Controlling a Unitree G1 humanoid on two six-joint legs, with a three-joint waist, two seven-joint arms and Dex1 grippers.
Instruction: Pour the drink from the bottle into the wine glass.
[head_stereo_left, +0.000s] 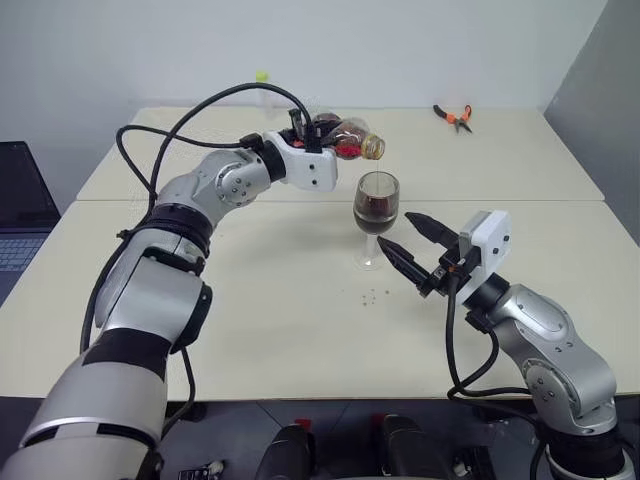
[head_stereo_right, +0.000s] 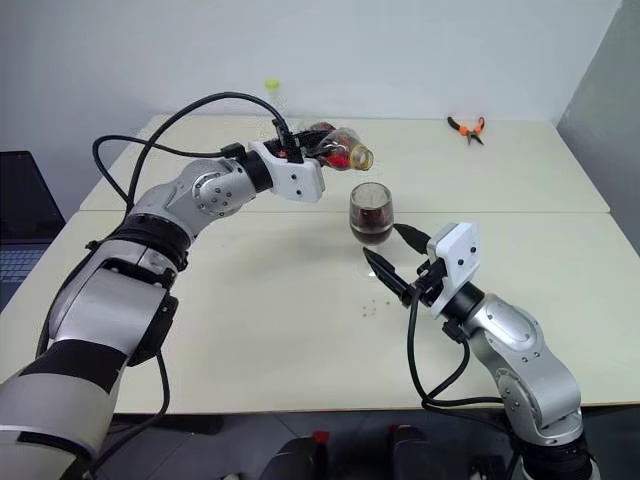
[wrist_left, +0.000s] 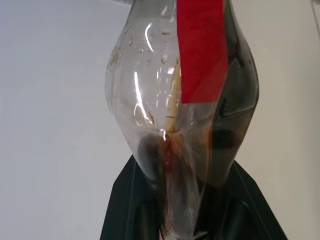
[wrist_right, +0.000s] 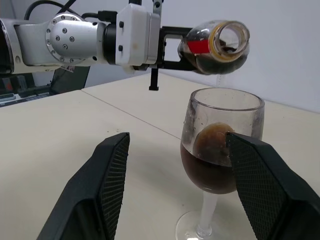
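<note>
Pale tabletop (head_stereo_left: 250, 330) spreads under both arms. Nearest me, my right gripper (head_stereo_left: 407, 242) hovers level with its two black fingers spread apart and nothing between them; the wine glass (head_stereo_left: 376, 215) stands upright on the table just beyond the fingertips, and from the right wrist view one finger overlaps its bowl, though I cannot tell whether it touches. Its bowl holds the drink (wrist_right: 210, 172), dark brown, to roughly half. Above and just behind the glass, my left gripper (head_stereo_left: 318, 135) is clenched on the bottle (head_stereo_left: 352, 138), held on its side with the open mouth over the rim. Orange pliers (head_stereo_left: 453, 116) lie well apart at the far edge.
</note>
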